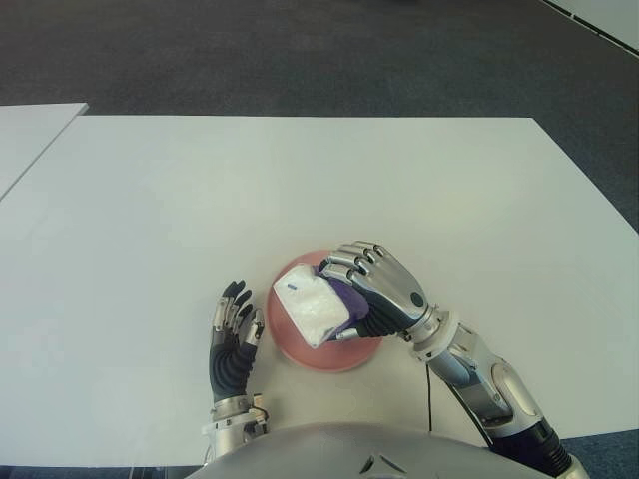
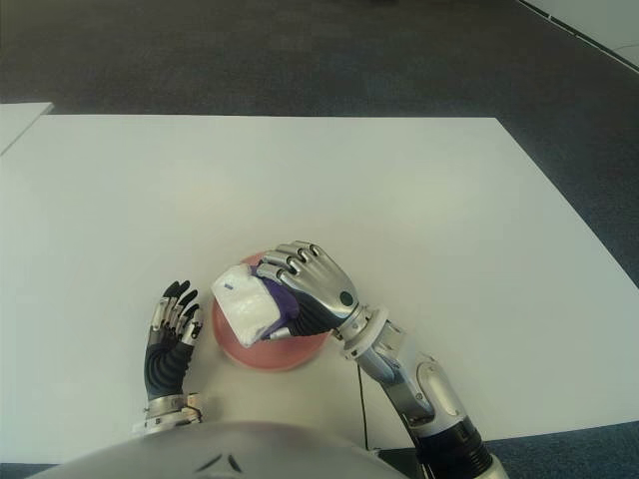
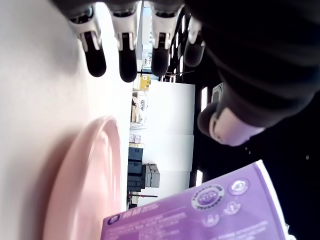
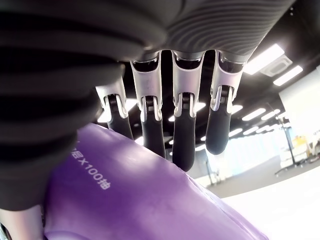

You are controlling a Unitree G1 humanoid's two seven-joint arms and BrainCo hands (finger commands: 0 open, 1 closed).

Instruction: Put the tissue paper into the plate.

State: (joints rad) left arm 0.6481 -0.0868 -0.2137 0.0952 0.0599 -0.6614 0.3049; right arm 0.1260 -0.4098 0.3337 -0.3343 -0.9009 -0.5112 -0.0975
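1. Right hand [image 1: 384, 289] grips the tissue pack [image 1: 315, 304], fingers curled over it, holding it above the pink plate [image 1: 354, 354] for release.
2. Left hand [image 1: 235, 334], fingers extended and empty, beside the plate's left rim, on the white table [image 1: 300, 180].

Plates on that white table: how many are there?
1. A round pink plate lies near the table's front edge, between the idle left hand and the right hand, which holds the purple-and-white tissue pack over it.
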